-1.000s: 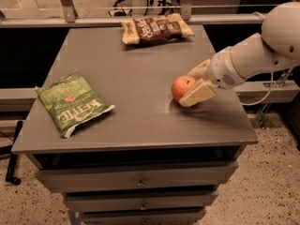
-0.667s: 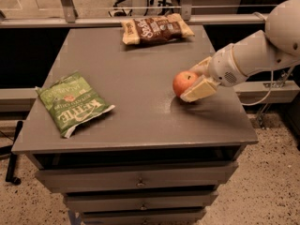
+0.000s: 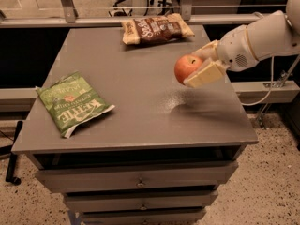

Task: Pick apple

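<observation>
Aloft over the worktop (image 3: 140,111), apart from a green bag (image 3: 72,102) and a brown bag (image 3: 157,28), the apple (image 3: 185,67) sits pinched in the jaws of the gripper (image 3: 196,66).

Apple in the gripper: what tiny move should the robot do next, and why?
Probably lift it a little higher, straight up. The gripper is shut on the apple, which hangs above the grey table with a shadow beneath it, so the grasp looks secure; more height would clear the tabletop.
</observation>
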Available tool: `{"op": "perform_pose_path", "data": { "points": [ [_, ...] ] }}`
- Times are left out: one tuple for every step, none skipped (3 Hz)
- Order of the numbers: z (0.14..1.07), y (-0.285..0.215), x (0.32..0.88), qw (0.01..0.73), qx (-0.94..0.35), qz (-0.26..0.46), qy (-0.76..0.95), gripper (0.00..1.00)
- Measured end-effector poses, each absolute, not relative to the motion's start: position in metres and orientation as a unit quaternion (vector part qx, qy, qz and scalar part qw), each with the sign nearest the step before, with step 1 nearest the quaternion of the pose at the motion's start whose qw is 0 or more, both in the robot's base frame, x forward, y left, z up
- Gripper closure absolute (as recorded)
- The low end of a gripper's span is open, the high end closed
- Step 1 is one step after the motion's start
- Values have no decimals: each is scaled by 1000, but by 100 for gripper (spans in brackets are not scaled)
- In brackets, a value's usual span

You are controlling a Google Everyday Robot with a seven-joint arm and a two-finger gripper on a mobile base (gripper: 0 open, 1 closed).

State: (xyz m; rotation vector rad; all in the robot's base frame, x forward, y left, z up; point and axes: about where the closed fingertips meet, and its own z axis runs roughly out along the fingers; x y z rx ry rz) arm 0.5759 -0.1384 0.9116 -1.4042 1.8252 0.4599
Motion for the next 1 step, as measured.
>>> {"op": "perform_pose_path", "data": {
  "points": [
    [917, -137, 577, 391, -551, 183, 714, 100]
  ]
}}
